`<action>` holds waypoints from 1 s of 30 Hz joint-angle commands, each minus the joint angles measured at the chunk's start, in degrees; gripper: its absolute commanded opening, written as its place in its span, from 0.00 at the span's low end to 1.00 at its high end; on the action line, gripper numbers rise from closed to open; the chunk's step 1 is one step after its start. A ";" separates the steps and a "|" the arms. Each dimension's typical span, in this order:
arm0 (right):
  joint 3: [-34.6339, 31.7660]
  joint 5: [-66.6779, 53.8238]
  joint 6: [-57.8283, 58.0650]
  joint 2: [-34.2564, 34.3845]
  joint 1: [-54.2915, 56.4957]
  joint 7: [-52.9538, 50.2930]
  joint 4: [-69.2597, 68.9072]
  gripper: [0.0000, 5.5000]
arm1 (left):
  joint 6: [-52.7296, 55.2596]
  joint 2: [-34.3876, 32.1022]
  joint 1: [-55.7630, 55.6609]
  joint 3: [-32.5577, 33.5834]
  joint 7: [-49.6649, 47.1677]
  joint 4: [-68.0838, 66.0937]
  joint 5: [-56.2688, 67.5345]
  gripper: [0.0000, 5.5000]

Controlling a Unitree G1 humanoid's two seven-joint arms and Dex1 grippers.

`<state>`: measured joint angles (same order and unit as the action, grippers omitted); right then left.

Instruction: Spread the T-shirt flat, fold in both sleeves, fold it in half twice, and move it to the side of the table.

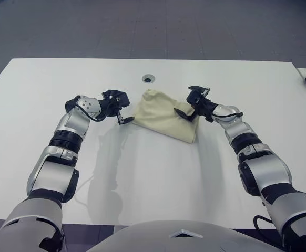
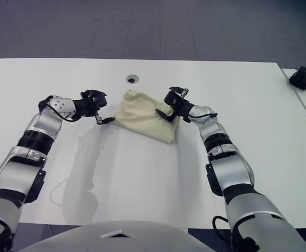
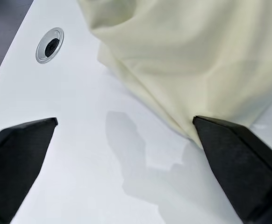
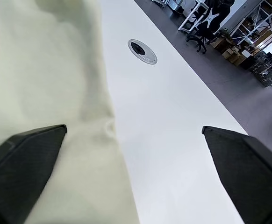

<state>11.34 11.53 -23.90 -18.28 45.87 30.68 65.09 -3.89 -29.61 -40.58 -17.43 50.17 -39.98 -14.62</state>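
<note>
One cream T-shirt lies folded into a compact bundle on the white table, slightly far of its middle, between two grippers. The left gripper sits at the shirt's near-left corner, fingers spread wide and holding nothing, with one fingertip against the cloth's edge. The right gripper is at the shirt's right edge, also wide open and empty, one finger over the fabric. One round cable hole lies just beyond the shirt.
</note>
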 commanded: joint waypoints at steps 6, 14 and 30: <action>-1.49 -1.67 8.01 -2.46 -6.27 1.92 -5.26 0.98 | 5.10 -8.73 9.83 -2.39 5.85 13.46 -2.32 0.98; -9.76 -10.99 32.18 -11.71 -40.56 7.35 -57.95 0.98 | 12.17 -9.42 11.65 2.51 3.86 24.15 1.12 0.98; -13.29 -33.57 59.19 -9.06 -35.29 13.85 -88.65 0.98 | 20.50 -8.74 18.79 5.14 0.75 34.51 2.44 0.98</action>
<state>-5.38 -17.99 33.50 -32.15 4.70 43.75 -28.49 16.56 -39.16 -18.41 -11.07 51.31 -3.81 -11.70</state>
